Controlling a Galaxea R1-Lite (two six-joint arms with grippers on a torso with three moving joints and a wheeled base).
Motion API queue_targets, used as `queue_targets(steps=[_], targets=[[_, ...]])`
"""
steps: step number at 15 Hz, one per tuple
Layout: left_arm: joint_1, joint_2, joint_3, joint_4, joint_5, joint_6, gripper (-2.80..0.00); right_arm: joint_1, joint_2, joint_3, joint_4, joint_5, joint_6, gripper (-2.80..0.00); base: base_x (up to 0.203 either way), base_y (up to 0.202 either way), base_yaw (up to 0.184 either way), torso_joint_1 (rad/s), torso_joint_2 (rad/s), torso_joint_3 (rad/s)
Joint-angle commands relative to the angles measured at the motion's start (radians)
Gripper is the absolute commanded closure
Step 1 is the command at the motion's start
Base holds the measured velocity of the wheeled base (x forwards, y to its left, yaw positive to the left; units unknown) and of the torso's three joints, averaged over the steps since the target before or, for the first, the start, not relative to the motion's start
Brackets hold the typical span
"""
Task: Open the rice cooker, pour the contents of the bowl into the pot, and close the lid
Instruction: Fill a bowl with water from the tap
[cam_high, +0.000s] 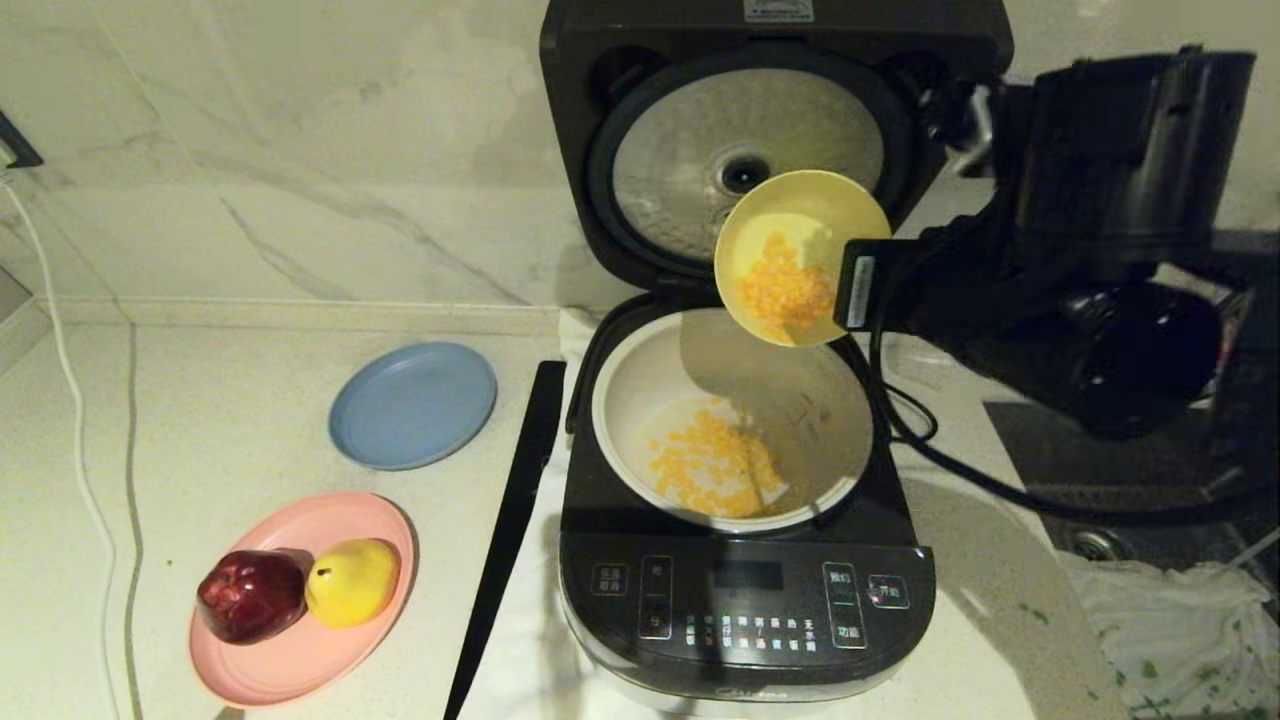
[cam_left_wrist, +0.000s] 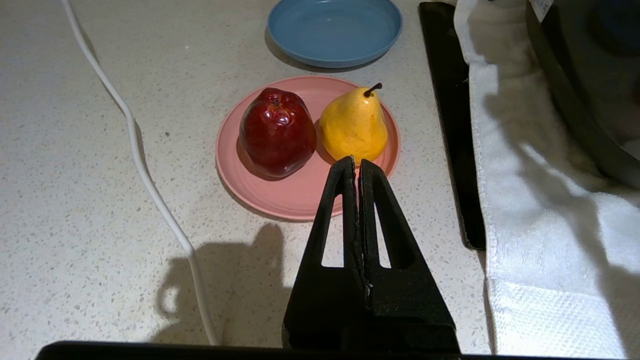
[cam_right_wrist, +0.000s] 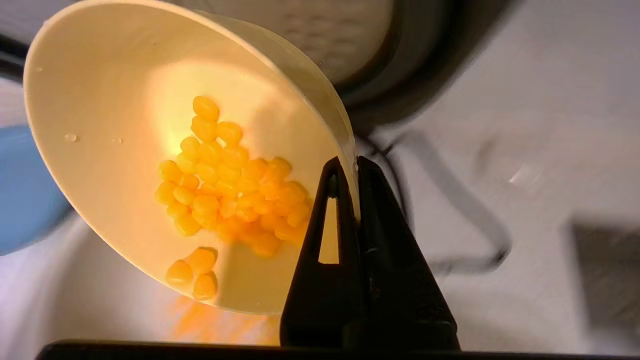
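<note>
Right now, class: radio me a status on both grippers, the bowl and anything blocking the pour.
Right gripper shut on bowl rim, bowl tipped over pot. Kernels partly poured. Left gripper shut, idle near pink plate. Lid up, nothing blocking.

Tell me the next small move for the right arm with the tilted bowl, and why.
Probably tip the small pale yellow plastic bowl a little steeper over the cream-white inner pot. The right pincer is shut on its rim, some yellow-orange kernels cling inside the bowl, and others already lie in the pot. The left pincer rests shut near the pink plate.
</note>
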Motion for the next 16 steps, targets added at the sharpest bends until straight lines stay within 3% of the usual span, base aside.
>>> queue_targets(steps=[1, 4, 6, 9, 12, 16], targets=[[0.000, 0.000, 0.008, 0.000, -0.001, 0.000, 0.00, -0.020, -0.106, -0.133, 0.509, 0.117, 0.191, 0.00, 0.000, 0.000, 0.000, 0.000, 0.00, 0.000], [0.000, 0.000, 0.008, 0.000, 0.000, 0.000, 0.00, -0.068, -0.201, -0.189, 0.749, 0.271, 0.267, 0.00, 0.000, 0.000, 0.000, 0.000, 0.00, 0.000], [0.000, 0.000, 0.008, 0.000, -0.001, 0.000, 0.00, -0.122, -0.258, -0.189, 0.850, 0.364, 0.276, 0.00, 0.000, 0.000, 0.000, 0.000, 0.00, 0.000], [0.000, 0.000, 0.008, 0.000, -0.001, 0.000, 0.00, -0.288, -0.332, -0.169, 0.951, 0.516, 0.277, 0.00, 0.000, 0.000, 0.000, 0.000, 0.00, 0.000], [0.000, 0.000, 0.008, 0.000, -0.001, 0.000, 0.00, -0.568, -0.366, -0.117, 0.987, 0.640, 0.274, 0.00, 0.000, 0.000, 0.000, 0.000, 0.00, 0.000], [0.000, 0.000, 0.008, 0.000, -0.001, 0.000, 0.00, -1.043, -0.322, -0.015, 0.988, 0.830, 0.242, 0.00, 0.000, 0.000, 0.000, 0.000, 0.00, 0.000]])
